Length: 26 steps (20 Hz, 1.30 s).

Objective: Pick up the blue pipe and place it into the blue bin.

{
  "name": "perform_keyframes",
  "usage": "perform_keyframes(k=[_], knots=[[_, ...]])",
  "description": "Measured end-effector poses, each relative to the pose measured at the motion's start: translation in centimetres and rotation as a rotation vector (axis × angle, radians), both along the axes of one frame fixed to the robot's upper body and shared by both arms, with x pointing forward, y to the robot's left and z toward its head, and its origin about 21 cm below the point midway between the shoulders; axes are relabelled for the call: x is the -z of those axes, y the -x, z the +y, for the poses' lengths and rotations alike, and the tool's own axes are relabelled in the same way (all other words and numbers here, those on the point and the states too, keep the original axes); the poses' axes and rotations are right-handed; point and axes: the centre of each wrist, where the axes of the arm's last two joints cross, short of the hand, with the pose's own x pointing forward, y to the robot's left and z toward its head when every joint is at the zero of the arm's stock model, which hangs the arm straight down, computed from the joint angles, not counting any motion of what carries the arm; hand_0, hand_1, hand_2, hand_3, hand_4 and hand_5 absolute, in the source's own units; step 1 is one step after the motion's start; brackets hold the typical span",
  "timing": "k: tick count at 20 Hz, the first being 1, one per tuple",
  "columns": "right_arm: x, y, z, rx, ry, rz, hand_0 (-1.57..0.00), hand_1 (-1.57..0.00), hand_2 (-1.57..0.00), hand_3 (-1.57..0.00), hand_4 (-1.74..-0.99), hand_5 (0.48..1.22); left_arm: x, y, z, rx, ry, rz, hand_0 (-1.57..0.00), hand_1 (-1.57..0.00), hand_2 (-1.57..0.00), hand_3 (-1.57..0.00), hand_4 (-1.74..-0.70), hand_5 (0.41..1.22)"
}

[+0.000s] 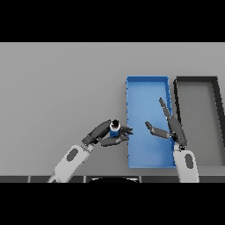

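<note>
One blue pipe (114, 129) | clasped in left hand (107, 134) | beside blue bin (146, 90)

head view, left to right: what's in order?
left robot hand curled round the blue pipe → blue bin, with the open right robot hand above its right side → dark grey bin.

The bench (61, 88) is lit evenly and softly, with no glare seen. Only faint shadow is cast beneath the left hand (105, 134). Edges are rendered slightly blurred throughout, and no distortion is noticed at the borders.
</note>
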Motion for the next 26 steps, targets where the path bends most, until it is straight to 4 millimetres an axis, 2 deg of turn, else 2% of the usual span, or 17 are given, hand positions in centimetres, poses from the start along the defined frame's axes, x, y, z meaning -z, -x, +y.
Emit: perform_keyframes(k=[2,4,7,10,13,16,17,19,24,26], knots=[[-0.1,-0.5,0.1,-0.008,-0.003,-0.005,0.0,-0.01,0.0,0.0,-1.194,0.572,0.0,0.1,-0.2,-0.003,-0.009,-0.003,-1.57,-1.57,-1.57,-1.57,-1.47,1.221],[-0.5,-0.5,-0.1,-0.054,-0.063,-0.047,0.0,-0.02,-0.03,0.0,-1.166,0.571,0.2,-0.1,-0.1,-0.006,-0.002,-0.01,-1.57,-1.57,-1.57,-1.57,-1.47,1.221],[-3.3,-1.1,-0.8,-0.178,-0.191,-0.149,0.0,-0.01,-0.02,0.0,-1.169,0.597,0.0,0.1,0.6,0.002,-0.004,-0.024,-1.57,-1.57,-1.57,-1.57,-1.47,1.221],[-7.1,-1.6,-1.0,-0.317,-0.16,-0.158,0.0,0.0,-0.01,0.0,-1.171,0.579,0.1,-0.1,0.5,-0.007,-0.028,-0.016,-1.57,-1.57,-1.57,-1.57,-1.47,1.221],[-10.2,-1.3,0.8,-0.473,-0.12,-0.144,0.0,0.0,0.0,0.0,-1.194,0.543,0.2,-0.5,0.7,-0.008,-0.039,-0.016,-1.57,-1.57,-1.57,-1.57,-1.47,1.221],[-12.3,-0.8,1.8,-0.598,-0.043,-0.157,0.0,0.0,0.0,0.0,-1.23,0.531,-0.3,-0.2,0.4,-0.004,-0.036,-0.023,-1.57,-1.57,-1.57,-1.57,-1.47,1.221],[-13.0,-0.9,2.7,-0.642,-0.036,-0.159,0.0,0.0,0.0,0.0,-1.246,0.526,-0.5,-0.3,0.6,-0.005,-0.034,-0.036,-1.57,-1.57,-1.57,-1.57,-1.47,1.221],[-13.9,-0.9,3.5,-0.692,-0.011,-0.146,0.0,0.0,0.0,0.0,-1.249,0.524,-0.3,-0.2,0.3,0.003,-0.043,-0.037,-1.57,-1.57,-1.57,-1.57,-1.47,1.221],[-14.4,-1.1,5.9,-0.807,-0.008,-0.078,0.0,0.0,0.0,0.0,-1.22,0.525,-0.3,-0.3,0.5,0.001,-0.039,-0.028,-1.57,-1.57,-1.57,-1.57,-1.48,1.221],[-14.7,-1.8,7.1,-0.834,0.031,-0.062,0.0,0.0,0.0,0.0,-1.209,0.517,-0.6,-0.3,0.6,0.009,-0.036,-0.03,-1.57,-1.57,-1.57,-1.57,-1.47,1.221]])
